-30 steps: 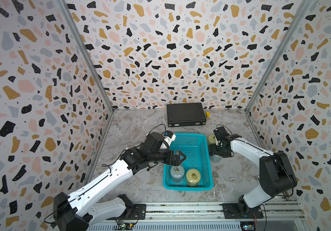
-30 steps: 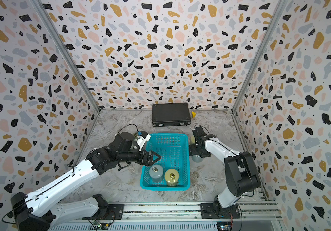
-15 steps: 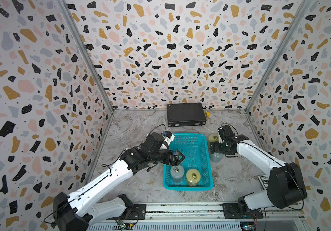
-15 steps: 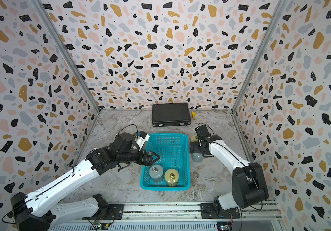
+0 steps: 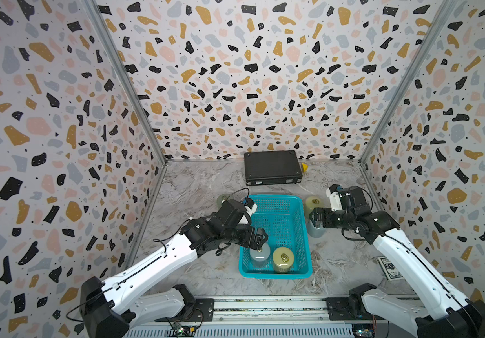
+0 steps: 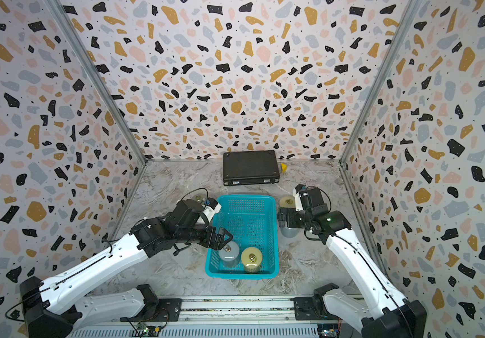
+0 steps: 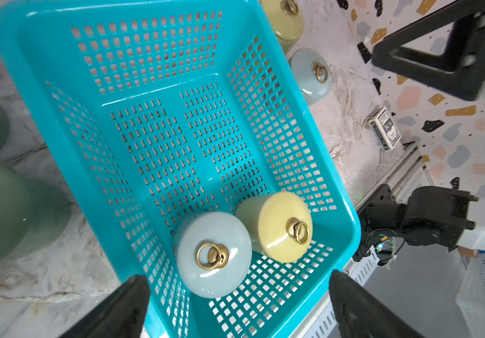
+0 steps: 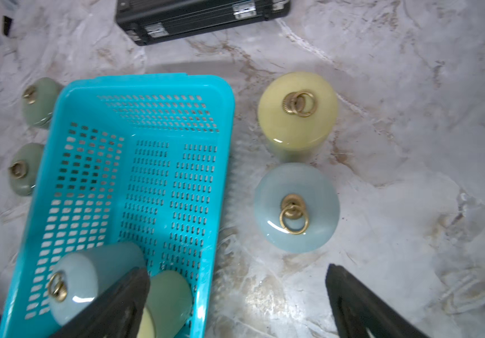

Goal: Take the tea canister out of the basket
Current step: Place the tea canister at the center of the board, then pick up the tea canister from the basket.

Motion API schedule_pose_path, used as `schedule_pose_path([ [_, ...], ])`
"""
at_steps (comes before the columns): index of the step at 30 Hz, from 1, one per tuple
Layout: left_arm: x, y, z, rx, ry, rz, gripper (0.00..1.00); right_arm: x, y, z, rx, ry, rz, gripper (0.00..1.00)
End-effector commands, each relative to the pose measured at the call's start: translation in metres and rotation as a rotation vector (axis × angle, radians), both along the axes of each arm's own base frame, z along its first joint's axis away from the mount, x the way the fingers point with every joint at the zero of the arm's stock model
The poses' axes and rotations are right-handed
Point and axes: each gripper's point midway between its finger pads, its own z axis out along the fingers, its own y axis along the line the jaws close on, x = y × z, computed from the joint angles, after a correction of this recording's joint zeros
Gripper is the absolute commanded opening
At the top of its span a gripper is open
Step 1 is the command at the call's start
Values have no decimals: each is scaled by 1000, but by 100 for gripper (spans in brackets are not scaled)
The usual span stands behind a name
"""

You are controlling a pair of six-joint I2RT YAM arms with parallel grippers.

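Right gripper (image 5: 313,218) is backing off the blue canister (image 5: 315,233) it had been around, fingers spread wide and holding nothing. That canister is standing on the table (image 5: 194,187) at 3 o'clock of the basket (image 5: 275,275). Left gripper (image 5: 260,238) is hovering with fingers apart over the pale blue tea canister (image 5: 259,255). It is sitting upright in the basket's 7 o'clock corner, with a yellow tea canister (image 5: 283,258) just beside it at 3 o'clock.
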Motion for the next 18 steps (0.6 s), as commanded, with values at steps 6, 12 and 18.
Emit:
schedule_pose_path([
  [6,-9,2,-44,208,14,-31,97,-58,44,13,107,16,280,99],
  [12,-21,-5,-73,310,44,-67,96,-90,55,12,128,30,380,99],
  [18,-26,-1,-95,409,65,-69,96,-103,57,9,139,44,412,99],
])
